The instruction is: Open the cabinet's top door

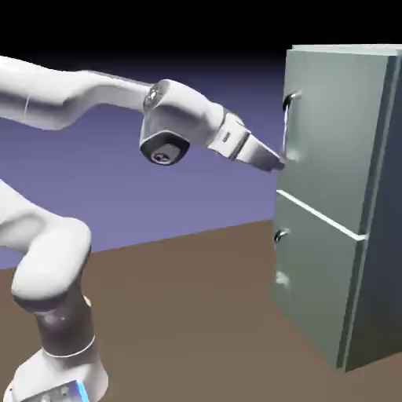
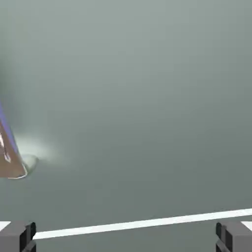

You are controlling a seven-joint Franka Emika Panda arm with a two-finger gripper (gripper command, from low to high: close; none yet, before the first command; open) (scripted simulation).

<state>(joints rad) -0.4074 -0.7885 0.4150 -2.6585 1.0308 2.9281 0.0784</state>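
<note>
The cabinet (image 1: 383, 228) stands at the right of the exterior view. Its top door (image 1: 334, 126) is shut flat and carries a long vertical silver handle (image 1: 290, 118). My gripper (image 1: 275, 160) slants downward toward the door and sits just by the handle's lower end, a little above the pale seam (image 1: 322, 217). In the hand view the door's panel (image 2: 138, 98) fills the picture. The handle's shiny lower end (image 2: 14, 162) shows at the left edge, above the left fingertip (image 2: 17, 237). My gripper (image 2: 125, 239) is open, with nothing between the fingers.
Below the seam (image 2: 147, 224) is the lower panel (image 1: 314, 283) with its shorter handle (image 1: 279, 255). The brown table (image 1: 188, 314) runs from my arm's base to the cabinet's foot.
</note>
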